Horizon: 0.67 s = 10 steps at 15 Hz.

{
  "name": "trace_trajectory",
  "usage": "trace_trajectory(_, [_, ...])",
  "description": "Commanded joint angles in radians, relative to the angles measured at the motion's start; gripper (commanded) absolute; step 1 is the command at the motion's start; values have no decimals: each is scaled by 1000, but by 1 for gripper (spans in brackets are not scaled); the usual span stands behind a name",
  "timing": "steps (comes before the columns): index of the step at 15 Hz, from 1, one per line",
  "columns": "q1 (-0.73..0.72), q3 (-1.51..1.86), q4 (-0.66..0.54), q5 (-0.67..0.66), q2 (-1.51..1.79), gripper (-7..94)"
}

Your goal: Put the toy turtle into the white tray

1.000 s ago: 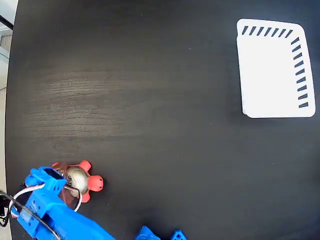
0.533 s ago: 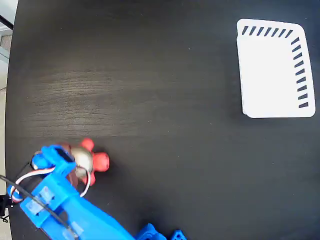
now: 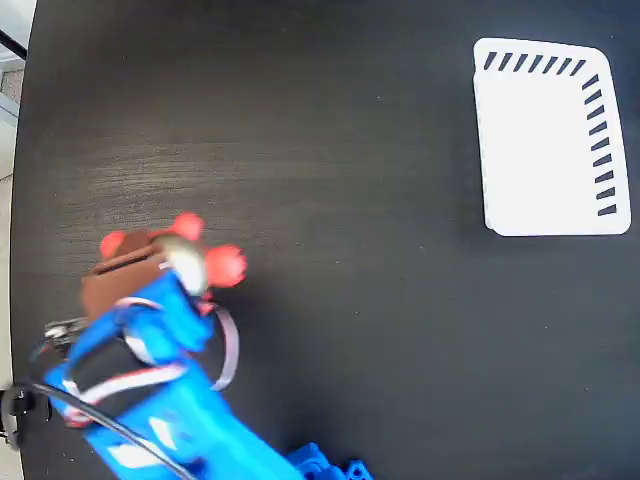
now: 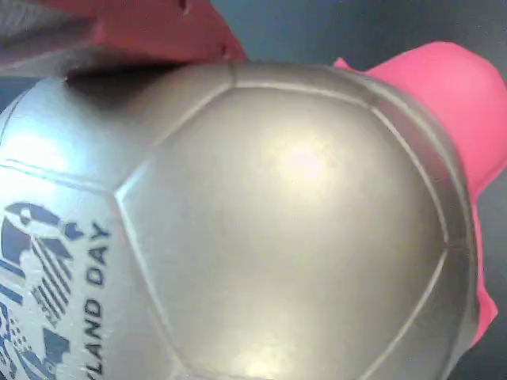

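The toy turtle (image 3: 190, 262), with red-pink legs and head and a shiny gold-beige shell, is at the left of the fixed view, held off the dark table by my blue gripper (image 3: 160, 272), which is shut on it. In the wrist view the turtle's shell (image 4: 277, 222) fills nearly the whole frame, with dark printed lettering at the lower left and a pink leg at the right; a reddish-brown finger shows at the upper left, against the shell. The white tray (image 3: 545, 150), flat with dark slanted slots along its top and right edges, lies far off at the upper right.
The dark wood-grain table (image 3: 330, 250) stretches bare between the turtle and the tray. The arm's blue base parts (image 3: 320, 465) sit at the bottom edge. The table's left edge (image 3: 22, 150) runs close to the arm.
The gripper has carried the turtle up the picture and slightly right, from near the bottom left toward mid-left. The turtle looks larger and blurred, lifted off the table.
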Motion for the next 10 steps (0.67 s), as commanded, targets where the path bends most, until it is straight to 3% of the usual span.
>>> trace_trajectory(1, [138, -115, 9, -106, 160, 0])
trace_trajectory(4, [331, -178, 11, -245, 245, 0])
trace_trajectory(10, [583, -121, 21, -388, 413, 0])
